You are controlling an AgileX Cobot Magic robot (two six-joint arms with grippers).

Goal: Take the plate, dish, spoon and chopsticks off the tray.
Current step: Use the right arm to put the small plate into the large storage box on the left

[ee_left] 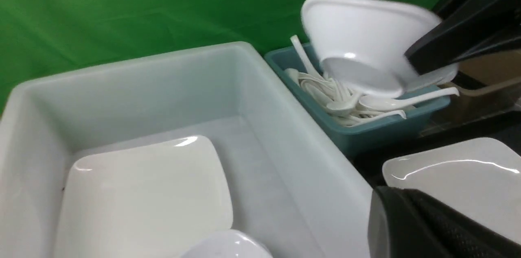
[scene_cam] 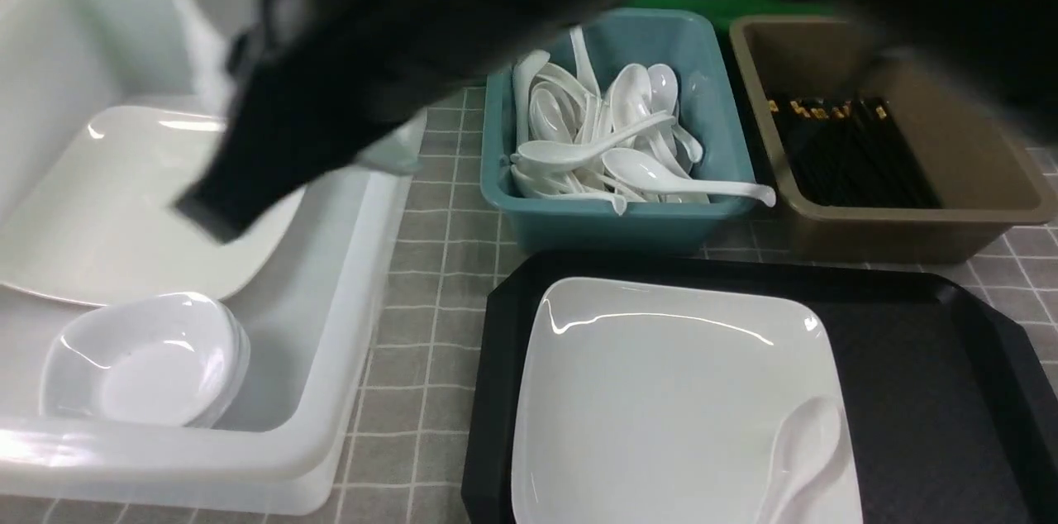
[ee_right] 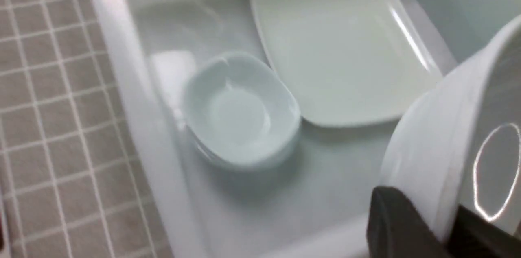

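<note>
Up in the air by the white bin (scene_cam: 347,276), got the right gripper (ee_left: 423,56) clamped on the rim of the dish (ee_left: 358,34), holding it tilted with its underside showing to the left wrist cam. Super blurry in the front view, just the right arm (scene_cam: 397,36) smeared black across the top, so going by the wrist cams for that one. Down inside the bin: spotted a second plate (scene_cam: 124,202) lying flat toward the back, plus stacked small dishes (scene_cam: 145,359) at the near end, right beside it. Can only catch a black chunk of the left gripper (ee_left: 390,209) at the edge of its own cam; pinched fully together. Over on the tray (scene_cam: 909,359), found the plate (scene_cam: 661,392) sitting on the left part, with the spoon (scene_cam: 806,450) resting on its near right corner. Behind the tray, got a teal bin (scene_cam: 612,226) heaped with white spoons (scene_cam: 595,135) and, right of that, a brown tub (scene_cam: 909,235) with the chopsticks (scene_cam: 851,152) lying in a black bundle, gold bands at the far end. Can't pick one pair out of the pile. All parked on a grey checked cloth (scene_cam: 430,259).
</note>
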